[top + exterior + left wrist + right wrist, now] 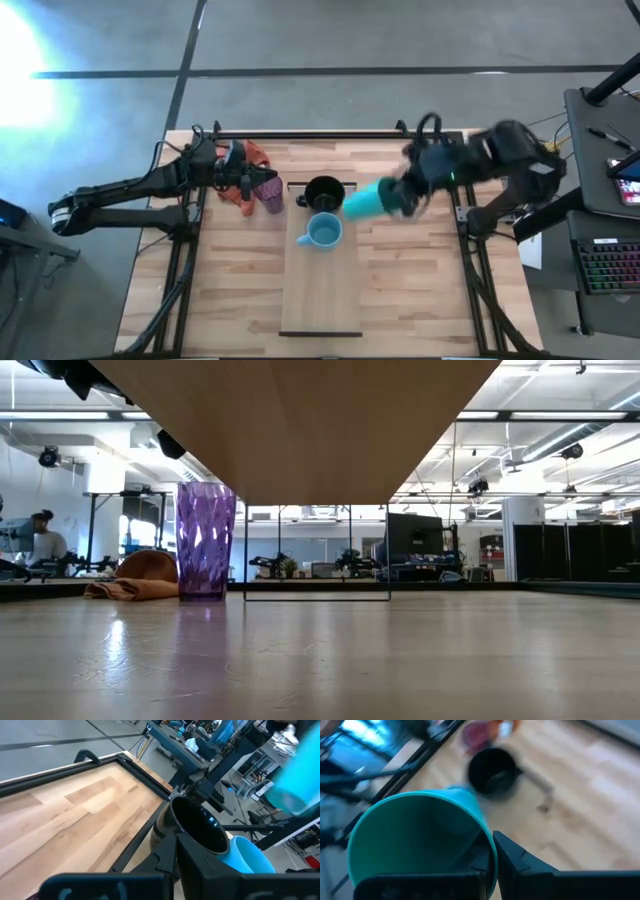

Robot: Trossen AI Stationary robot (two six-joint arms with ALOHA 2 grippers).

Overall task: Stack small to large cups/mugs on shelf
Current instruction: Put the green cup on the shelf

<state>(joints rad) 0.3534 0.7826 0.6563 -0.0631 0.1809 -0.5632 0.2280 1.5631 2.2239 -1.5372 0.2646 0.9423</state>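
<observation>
The black mug [323, 192] stands at the far end of the pale shelf board [320, 300], and the light blue mug [322, 232] stands just in front of it. My right gripper [398, 193] is shut on the green cup [365, 200], above the table to the right of the black mug. The purple cup [270, 193] stands on the table left of the shelf, next to the orange cloth [255, 156]. It also shows in the low view [205, 540]. My left gripper [247, 185] is above the purple cup, shut and empty. My right gripper holds the green cup by its rim wall [487, 851], one finger inside the mouth and one outside. It comes from the table's right side, pointing steeply down. The cup is lifted clear and tilted, mouth toward the gripper and base down toward the black mug.
Dark frame rails run along the table's left, right and far edges [340, 133]. Bare tabletop lies right of the shelf [410, 280] and left of it [230, 280]. The near half of the shelf is bare. People and equipment show in the room beyond.
</observation>
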